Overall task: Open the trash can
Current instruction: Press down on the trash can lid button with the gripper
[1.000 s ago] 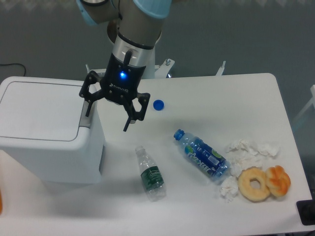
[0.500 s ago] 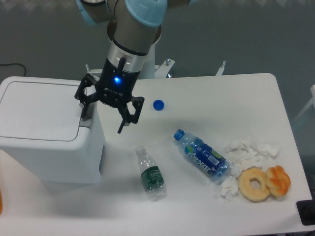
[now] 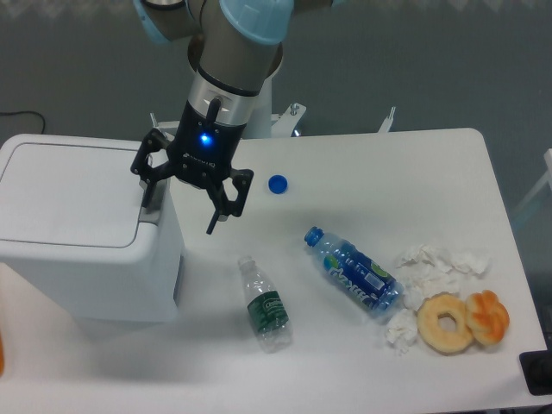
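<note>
The trash can (image 3: 78, 228) is a large white boxy bin at the left of the table, its flat lid closed. Its grey push tab (image 3: 151, 200) sits at the lid's right edge. My gripper (image 3: 179, 207) hangs over the bin's right edge with its fingers open. The left finger (image 3: 147, 194) is right at the tab, whether touching I cannot tell, and the right finger (image 3: 216, 217) is past the bin's side over the table. It holds nothing.
A clear bottle with a green label (image 3: 264, 305) lies to the right of the bin. A blue-labelled bottle (image 3: 354, 272) lies at the middle right. A blue cap (image 3: 277, 184) is near the arm. Crumpled tissues (image 3: 427, 264) and a doughnut and a pastry (image 3: 461, 321) are at the right.
From a second ago the gripper moved a little left toward the bin's tab edge. Over the last half second nothing has moved.
</note>
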